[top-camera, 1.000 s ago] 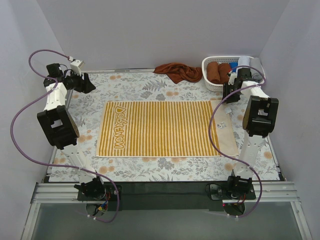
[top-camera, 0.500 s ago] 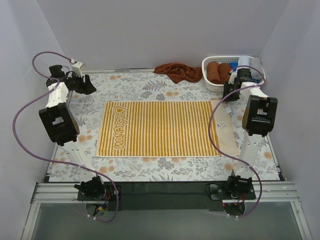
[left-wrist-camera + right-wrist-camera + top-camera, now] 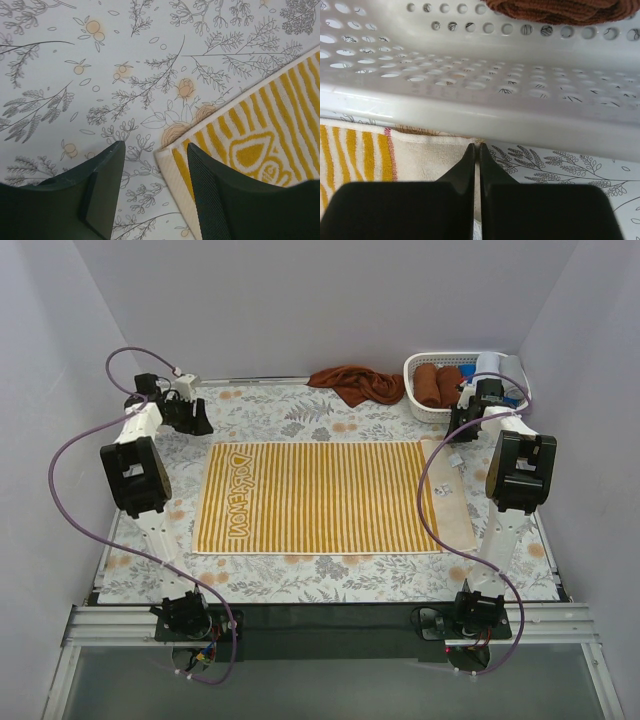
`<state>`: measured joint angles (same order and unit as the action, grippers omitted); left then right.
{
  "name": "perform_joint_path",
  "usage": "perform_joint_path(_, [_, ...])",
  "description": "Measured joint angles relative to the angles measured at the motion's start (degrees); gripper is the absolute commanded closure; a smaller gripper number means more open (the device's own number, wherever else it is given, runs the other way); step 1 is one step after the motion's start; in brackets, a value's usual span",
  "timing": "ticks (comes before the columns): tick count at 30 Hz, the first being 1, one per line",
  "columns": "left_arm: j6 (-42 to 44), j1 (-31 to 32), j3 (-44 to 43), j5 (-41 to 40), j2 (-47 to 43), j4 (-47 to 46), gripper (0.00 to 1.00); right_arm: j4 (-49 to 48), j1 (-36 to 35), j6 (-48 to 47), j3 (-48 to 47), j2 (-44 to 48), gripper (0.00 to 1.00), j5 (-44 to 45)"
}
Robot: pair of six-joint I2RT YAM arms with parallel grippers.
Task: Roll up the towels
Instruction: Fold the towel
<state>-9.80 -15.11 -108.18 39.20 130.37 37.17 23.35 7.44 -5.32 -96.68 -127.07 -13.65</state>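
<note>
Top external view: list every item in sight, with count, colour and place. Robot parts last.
striped towel: one, mustard-yellow and white, spread flat mid-table
brown towel: one, rust-brown, crumpled at the far edge, left of the basket
basket: one, white, perforated, far right corner
rolls: two, rust-brown, inside the basket
pale items: two, one whitish and one light grey, basket's right end, too hidden to identify
table cover: one, white floral print, under everything
left gripper: one, dark, open, at the striped towel's far left corner
right gripper: one, dark, shut, at the striped towel's far right corner, beside the basket
</note>
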Motion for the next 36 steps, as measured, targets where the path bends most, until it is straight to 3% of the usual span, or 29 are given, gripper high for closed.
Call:
perform_joint_path(17, [0.94, 3.96, -2.84, -7.37, 5.29, 4.42, 0.68, 0.72, -0.11, 0.42, 2.75, 2.8, 0.99, -1.42])
perform_joint_path(28, [2.34, 4.02, 0.63, -7.28, 3.43, 4.22, 0.64, 0.9, -0.11, 0.15, 2.75, 3.17, 0.99, -1.51])
perform_joint_path(33, [2.49, 4.11, 2.91, -8.83, 2.01, 3.58, 0.83, 0.98, -0.11, -0.61, 2.78, 3.87, 0.99, -1.53])
perform_joint_path(36, [2.75, 4.11, 3.56, -9.53, 1.73, 3.32, 0.99, 1.11, -0.11, -0.87, 2.78, 3.93, 0.99, -1.55])
